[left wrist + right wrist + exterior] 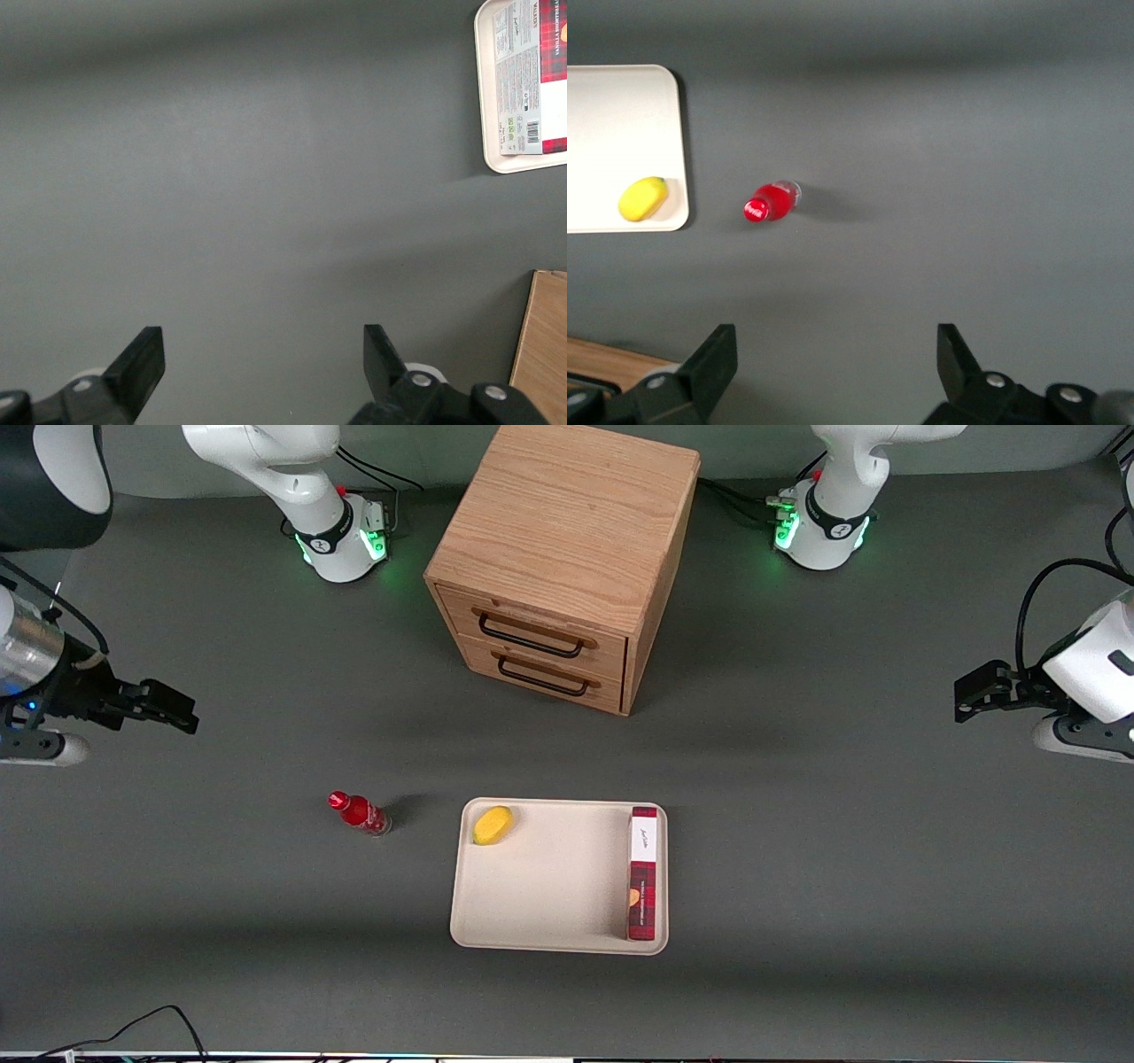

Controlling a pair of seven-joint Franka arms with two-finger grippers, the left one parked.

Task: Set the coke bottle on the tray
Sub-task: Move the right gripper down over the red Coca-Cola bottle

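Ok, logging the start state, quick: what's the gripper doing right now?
Gripper: open, holding nothing, up off the table toward the working arm's end, apart from the coke bottle, which stands on the table beside the tray.

Grey table [266,177] — tray [489,106] corner holding the plaid box [532,75] — wooden cabinet [542,345] edge.

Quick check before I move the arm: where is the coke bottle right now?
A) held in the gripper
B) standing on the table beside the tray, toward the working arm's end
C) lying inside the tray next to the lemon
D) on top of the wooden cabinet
B: the coke bottle stands on the bare table just outside the tray, while the gripper hangs apart from it with open fingers, holding nothing.
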